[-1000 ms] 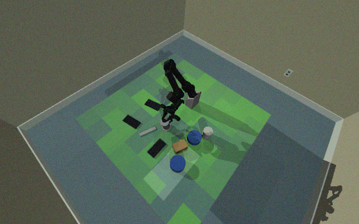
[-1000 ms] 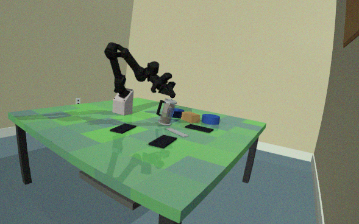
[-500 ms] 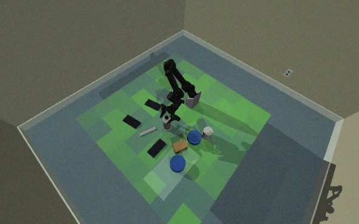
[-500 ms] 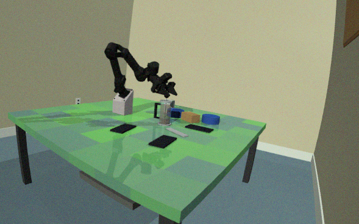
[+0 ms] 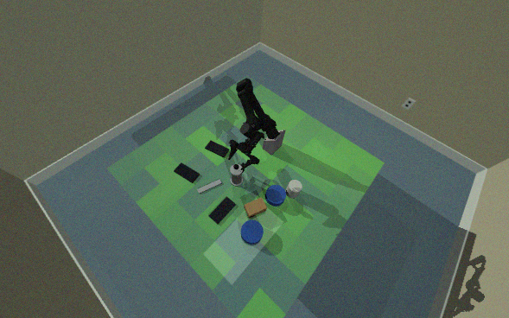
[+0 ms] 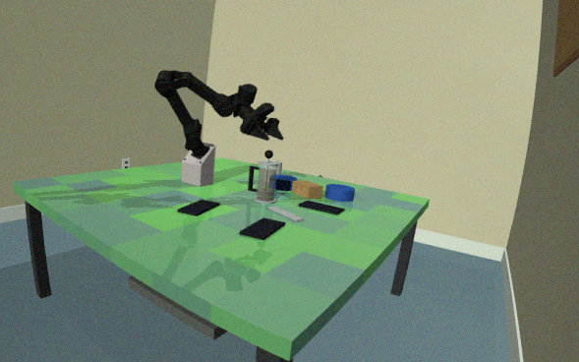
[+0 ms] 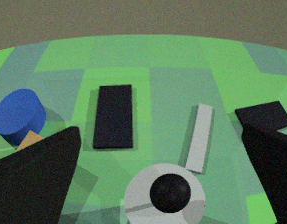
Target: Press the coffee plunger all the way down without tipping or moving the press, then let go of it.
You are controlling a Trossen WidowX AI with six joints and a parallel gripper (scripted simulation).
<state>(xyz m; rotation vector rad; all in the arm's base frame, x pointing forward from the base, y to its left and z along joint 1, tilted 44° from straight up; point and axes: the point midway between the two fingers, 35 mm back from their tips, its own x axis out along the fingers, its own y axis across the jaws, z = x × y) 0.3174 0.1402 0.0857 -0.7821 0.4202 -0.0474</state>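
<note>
The coffee press (image 5: pixel 236 178) (image 6: pixel 265 186) (image 7: pixel 136 195) stands upright on the table, its black handle (image 6: pixel 251 179) toward the arm's base in the exterior view. Its round black plunger knob (image 5: pixel 236 167) (image 6: pixel 268 153) (image 7: pixel 170 193) sits a little above the pale lid, with a short piece of rod showing between them in the exterior view. My gripper (image 5: pixel 237 162) (image 6: pixel 275 138) (image 7: pixel 165 134) is wide open and empty. Its fingertips are above the knob, apart from it. In the wrist view the knob is low in the picture, between the finger sides.
Near the press are an orange block (image 5: pixel 255 207) (image 6: pixel 307 189), two blue round things (image 5: pixel 276 195) (image 5: pixel 251 232), a white cylinder (image 5: pixel 294 188) and a pale bar (image 5: pixel 209 187) (image 7: pixel 200 137). Three black slabs (image 5: pixel 217 149) (image 5: pixel 187 172) (image 5: pixel 222 210) lie flat on the table.
</note>
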